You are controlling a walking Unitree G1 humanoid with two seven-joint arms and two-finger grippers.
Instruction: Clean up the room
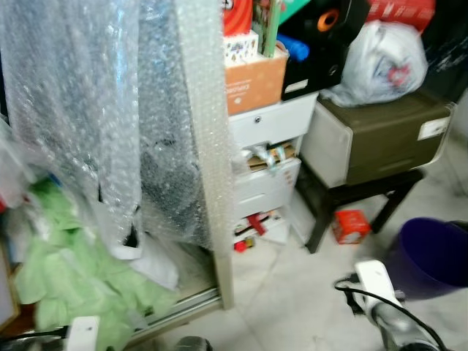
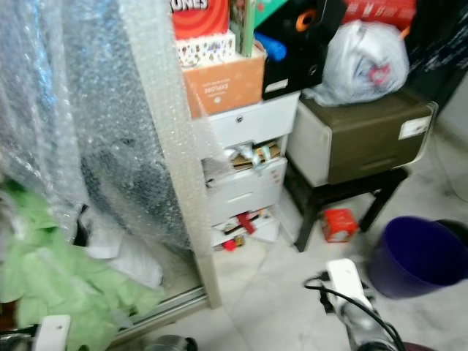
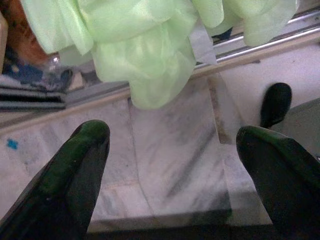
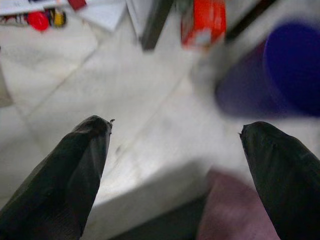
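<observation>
- You have both tools empty: the left gripper (image 3: 172,165) hangs over bare marble floor (image 1: 292,292) with its fingers spread wide, and the right gripper (image 4: 175,170) hangs the same way, fingers apart, nothing between them.
- Take the white plastic drawer tower (image 1: 267,157) as your landmark. A small red carton (image 1: 351,225) lies on the floor to its right, beside the leg of the dark wooden stool (image 1: 358,197).
- Further right of the tower, past the carton, stands a round purple plastic bin (image 1: 431,256), upright and open at the top.
- Left of the tower, beyond the bubble-wrapped panel (image 1: 197,124), a crumpled heap of pale green fabric (image 1: 73,270) spills over the sliding-door track.
- By my judgement you are between pickups. The scene fits a tidy-up with loose things still to collect; how much is already cleared I cannot tell.
- The carton looks boxy and rigid, so a grip across its narrow sides should hold. The fabric is limp and would bunch.
- The right wrist view is blurred, so settle before closing in.
</observation>
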